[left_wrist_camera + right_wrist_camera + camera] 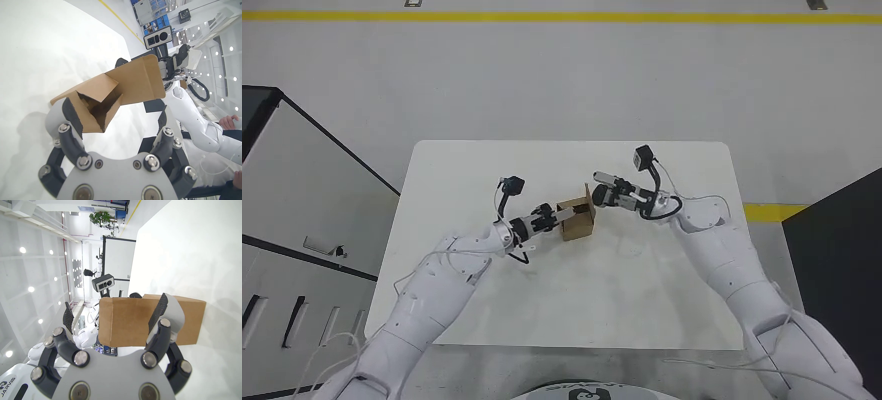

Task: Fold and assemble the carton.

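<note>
i find the carton (pixel 577 218) mid-table (pixel 642 300), between both grippers. left gripper (pixel 116 111) and right gripper (pixel 115 304) stand apart, one finger apiece seemingly touching it. light, thin cardboard, easily creased; i'd grip panel edges, not flaps.

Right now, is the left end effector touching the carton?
Touching. Left wrist view: one finger of the left end effector lies against the carton at its open end; the other finger stands clear.

Glossy white shells are worn by the arms (pixel 442 290). Grey plates, black links and silver screws are seen on the left tool (pixel 115 108) and right tool (pixel 115 300).
</note>
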Motion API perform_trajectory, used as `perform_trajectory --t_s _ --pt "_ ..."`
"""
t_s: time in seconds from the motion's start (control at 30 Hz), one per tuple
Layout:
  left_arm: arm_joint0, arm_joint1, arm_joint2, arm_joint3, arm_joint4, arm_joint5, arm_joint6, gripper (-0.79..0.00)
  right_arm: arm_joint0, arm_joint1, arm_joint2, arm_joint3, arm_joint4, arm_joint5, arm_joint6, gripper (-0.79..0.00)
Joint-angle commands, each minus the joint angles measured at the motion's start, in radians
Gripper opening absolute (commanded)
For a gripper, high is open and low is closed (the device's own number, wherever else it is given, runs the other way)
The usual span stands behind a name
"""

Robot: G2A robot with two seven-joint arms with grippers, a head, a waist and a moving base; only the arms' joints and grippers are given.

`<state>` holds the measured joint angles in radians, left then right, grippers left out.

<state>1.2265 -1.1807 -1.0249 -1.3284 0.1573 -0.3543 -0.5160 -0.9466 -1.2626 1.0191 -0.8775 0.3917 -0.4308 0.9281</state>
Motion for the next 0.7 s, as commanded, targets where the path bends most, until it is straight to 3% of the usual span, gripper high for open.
perform_trajectory --t_s 0.0,0.07,0.1,0.37,0.67 --pt "0.007 0.003 -0.013 -0.006 -0.006 0.003 -0.006 -0.095 -0.008 0.007 0.017 -0.018 -0.010 0.004 -0.005 0.000" --pt "0.015 0.007 -0.027 -0.011 -0.012 0.005 -0.014 -0.526 -0.022 0.016 0.038 -0.040 -0.015 0.009 -0.004 0.000" --pt "0.019 0.008 -0.034 -0.014 -0.015 0.007 -0.017 -0.785 -0.029 0.020 0.050 -0.054 -0.018 0.012 -0.003 0.000" --pt "0.027 0.013 -0.050 -0.025 -0.016 0.009 -0.028 -0.785 -0.050 0.032 0.075 -0.097 -0.029 0.009 0.015 0.000" --pt "0.030 0.012 -0.051 0.034 -0.023 0.105 -0.050 -0.785 -0.050 0.032 0.075 -0.097 -0.029 0.009 0.015 0.000"
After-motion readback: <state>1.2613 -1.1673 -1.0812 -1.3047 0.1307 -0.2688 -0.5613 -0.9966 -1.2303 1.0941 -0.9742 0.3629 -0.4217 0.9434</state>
